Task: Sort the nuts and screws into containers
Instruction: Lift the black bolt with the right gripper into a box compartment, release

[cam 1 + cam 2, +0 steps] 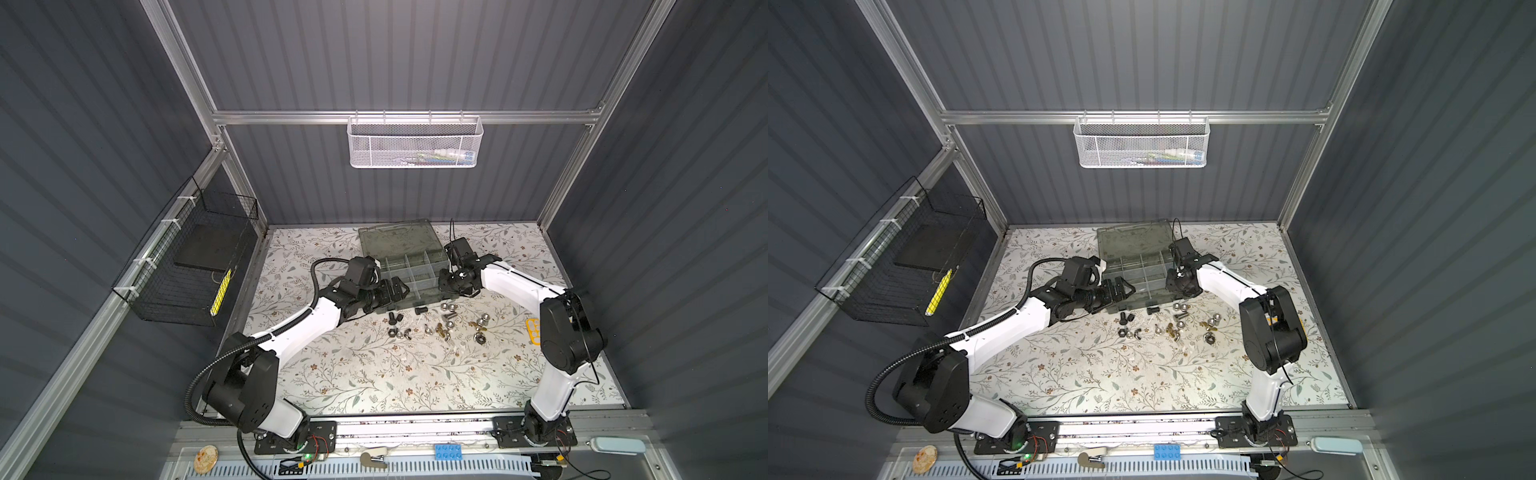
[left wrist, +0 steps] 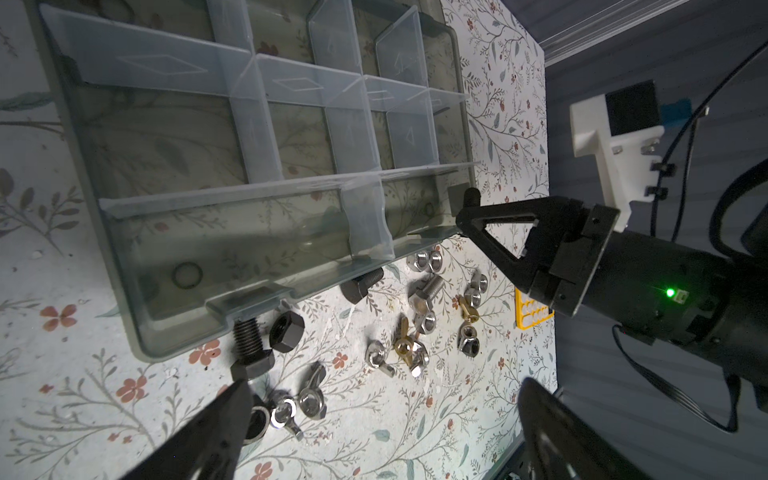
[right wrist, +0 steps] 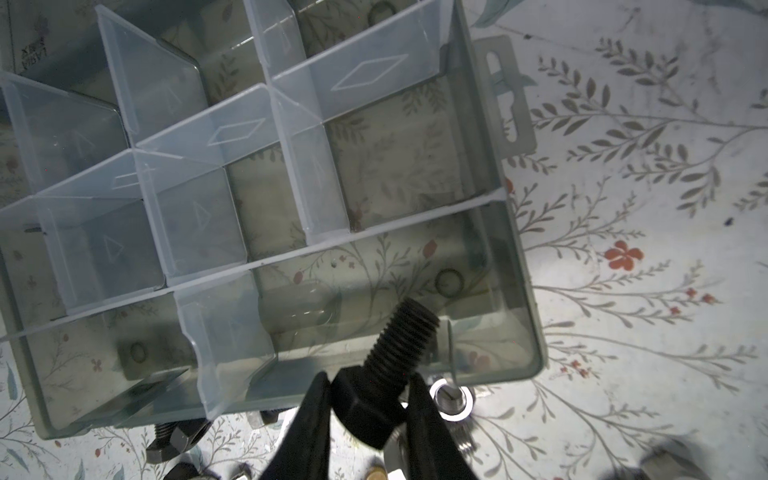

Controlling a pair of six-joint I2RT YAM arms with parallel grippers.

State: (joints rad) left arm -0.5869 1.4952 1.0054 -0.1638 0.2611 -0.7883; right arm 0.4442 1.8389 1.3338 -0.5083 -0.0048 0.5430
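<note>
While we hovered, right claw [image 3: 369, 401]: held black bolt [image 3: 392, 353].
Left claw [image 2: 384, 384]: wide, empty.
Organiser compartment [image 3: 357, 282]: we needed release there next.

The desk [image 1: 374, 374] is white, printed with grey-green leafy sprigs and small red-brown flowers; the organiser case [image 3: 517, 291] is translucent grey-green, its dividers [image 3: 357, 70] clear; the bolt [image 3: 399, 345] and the right claw [image 3: 368, 380] are black; loose nuts [image 2: 428, 259] silver; a wing nut [image 2: 403, 345] brass; a yellow piece [image 1: 533, 330] at the desk's right edge.
</note>
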